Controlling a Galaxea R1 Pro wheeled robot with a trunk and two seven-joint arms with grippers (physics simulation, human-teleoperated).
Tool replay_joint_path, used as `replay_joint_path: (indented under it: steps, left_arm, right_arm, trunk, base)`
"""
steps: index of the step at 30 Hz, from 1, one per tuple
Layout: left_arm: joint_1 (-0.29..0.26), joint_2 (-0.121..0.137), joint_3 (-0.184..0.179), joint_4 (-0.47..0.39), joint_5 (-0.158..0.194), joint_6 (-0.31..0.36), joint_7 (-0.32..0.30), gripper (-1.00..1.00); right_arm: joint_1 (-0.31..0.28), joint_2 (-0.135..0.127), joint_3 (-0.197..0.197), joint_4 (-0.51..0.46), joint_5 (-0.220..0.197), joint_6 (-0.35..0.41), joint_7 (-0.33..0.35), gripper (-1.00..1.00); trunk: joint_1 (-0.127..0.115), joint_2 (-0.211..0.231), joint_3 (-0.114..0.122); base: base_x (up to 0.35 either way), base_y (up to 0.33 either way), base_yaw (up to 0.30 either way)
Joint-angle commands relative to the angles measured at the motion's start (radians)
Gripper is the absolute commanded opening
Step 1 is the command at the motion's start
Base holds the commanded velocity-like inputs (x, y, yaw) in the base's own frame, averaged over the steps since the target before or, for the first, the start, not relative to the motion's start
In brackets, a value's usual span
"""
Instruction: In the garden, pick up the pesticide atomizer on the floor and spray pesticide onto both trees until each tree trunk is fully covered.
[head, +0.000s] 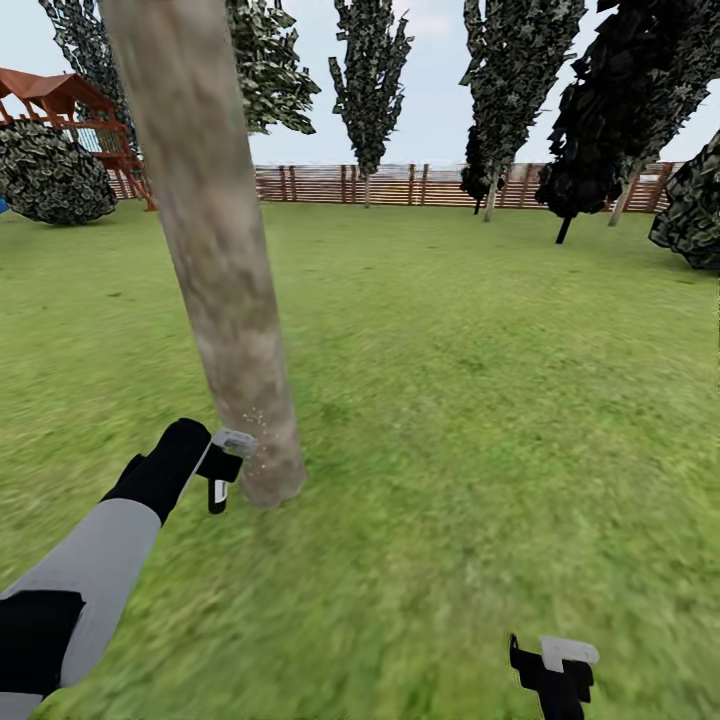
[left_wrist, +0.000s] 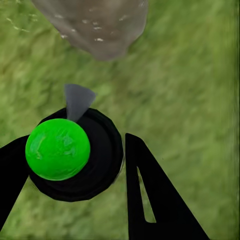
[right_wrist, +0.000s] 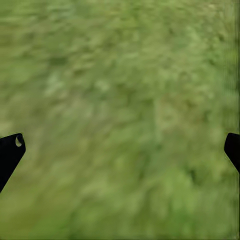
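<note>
A thick, mottled grey-tan tree trunk (head: 225, 300) rises from the grass floor (head: 450, 400) left of centre. At its foot, my left gripper (head: 222, 470) is shut on the pesticide atomizer (head: 235, 441). Small white specks hang between the nozzle and the bark. The left wrist view shows the atomizer (left_wrist: 65, 150) as a black body with a bright green top and a grey nozzle, held between the left gripper's (left_wrist: 75, 165) black fingers. The nozzle points at the trunk (left_wrist: 97, 25). My right gripper (head: 555, 665) hangs low at the right, open over bare grass (right_wrist: 120, 75).
A brown slat fence (head: 400, 185) closes the lawn at the back. Tall, narrow, dark-leaved trees (head: 372, 80) stand before it, with a near-black one (head: 600, 120) at the right. A round bush (head: 55, 175) and a red wooden playset (head: 70, 110) stand far left.
</note>
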Motion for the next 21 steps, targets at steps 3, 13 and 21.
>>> replay_joint_path:
  steps: [3,13,21]
  left_arm:
    - [-0.001,0.000,-0.002,-0.004,-0.011,0.003,-0.008,-1.00]
    - [-0.001,0.004,0.003,-0.004,-0.011,0.005,-0.002,-1.00]
    - [-0.001,0.030,0.063,0.007,-0.012,0.004,0.036,-1.00]
  right_arm:
    - [0.000,0.000,0.008,0.000,-0.008,-0.003,-0.002,1.00]
    - [0.000,0.000,0.008,0.000,-0.008,-0.003,-0.002,1.00]
    - [0.000,0.000,0.008,0.000,-0.008,-0.003,-0.002,1.00]
  trunk:
    - [0.000,0.000,-0.001]
    - [0.000,0.000,-0.001]
    - [0.000,0.000,-0.001]
  base:
    - [-0.091,-0.278,0.000]
    - [-0.012,-0.278,0.155]
    - [0.000,-0.278,0.277]
